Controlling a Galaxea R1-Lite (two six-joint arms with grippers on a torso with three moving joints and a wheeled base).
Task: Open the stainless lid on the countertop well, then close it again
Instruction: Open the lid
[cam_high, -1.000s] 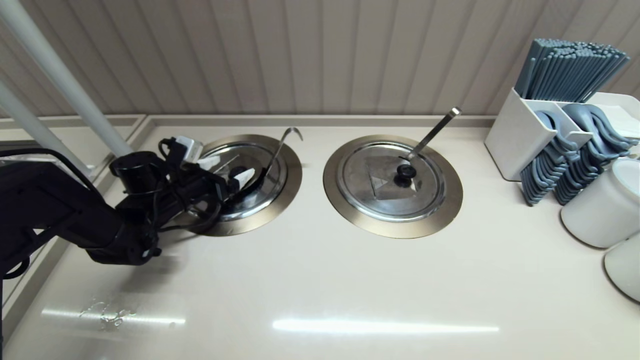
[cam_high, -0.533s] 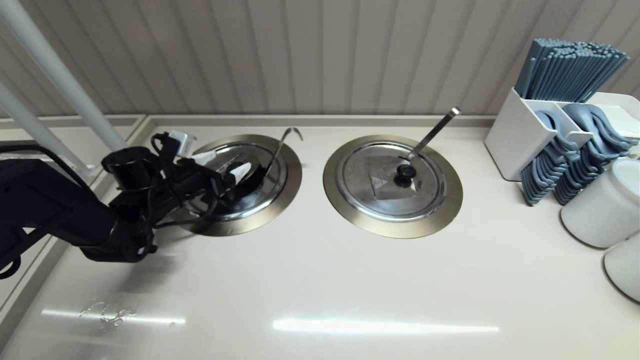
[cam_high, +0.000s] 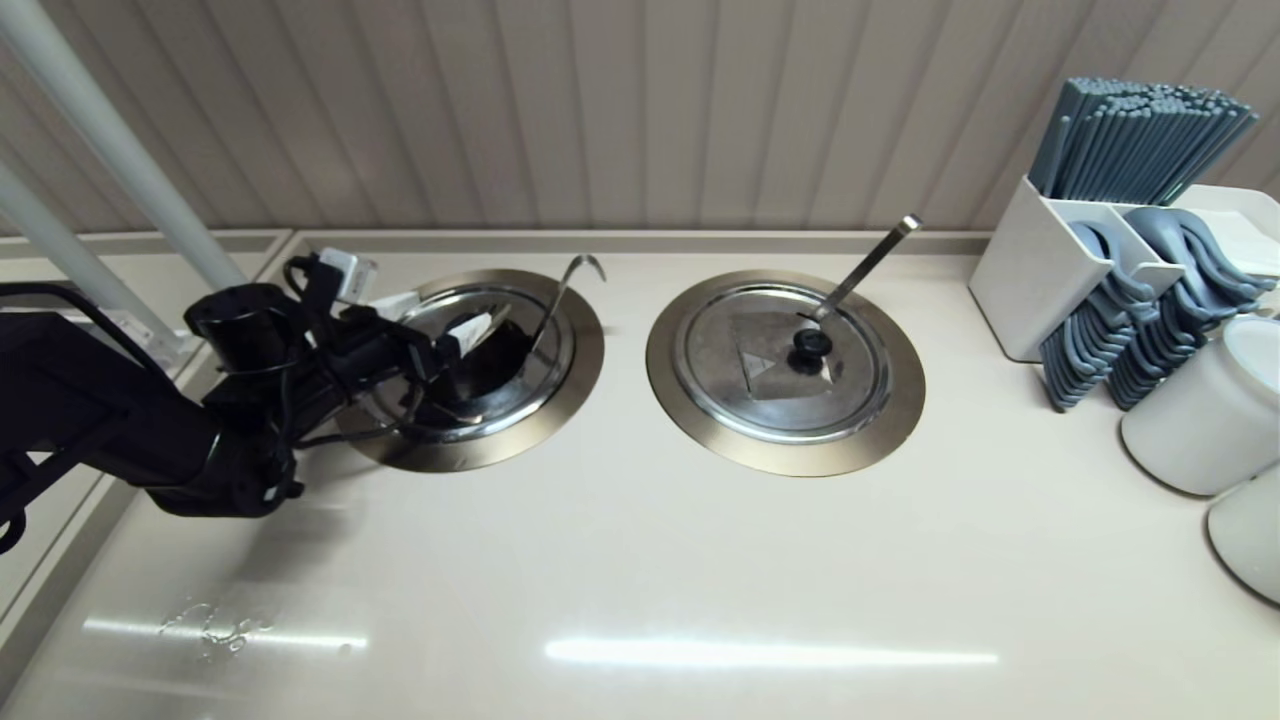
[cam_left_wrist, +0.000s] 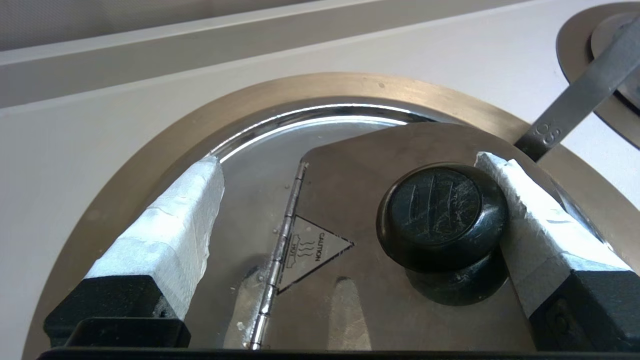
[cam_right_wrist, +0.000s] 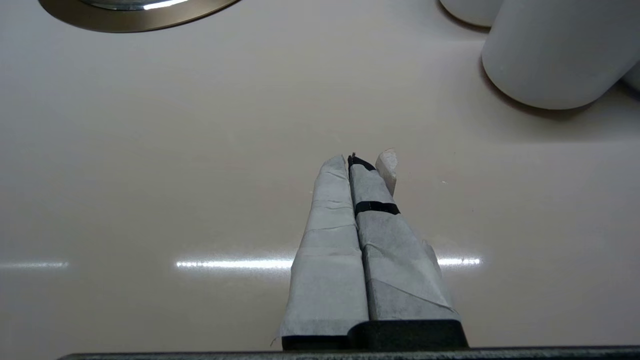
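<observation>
The stainless lid (cam_high: 545, 375) lies flat in the countertop well, inside its bronze-toned rim ring (cam_high: 590, 350). A thin hook-ended ladle handle (cam_high: 567, 285) sticks out toward the back wall. My left gripper (cam_high: 450, 310) hovers low over the lid, open. In the left wrist view the left gripper (cam_left_wrist: 347, 160) is wide apart over the lid (cam_left_wrist: 250, 150). The black knob (cam_left_wrist: 442, 212) sits just inside one taped finger (cam_left_wrist: 530, 210), with a wide gap to the other. A hinge and a caution triangle (cam_left_wrist: 310, 247) show beside the knob. My right gripper (cam_right_wrist: 357, 160) is shut, parked over bare counter.
A second well (cam_high: 785, 365) with a grey-patched lid and a straight ladle handle lies to the right. A white caddy (cam_high: 1040, 270) of chopsticks and spoons and white cups (cam_high: 1200, 410) fill the far right. White poles (cam_high: 120, 150) slant at the back left.
My left arm and gripper have drifted a little toward the back left over the lid, staying open. The lid and ladle have not moved.
</observation>
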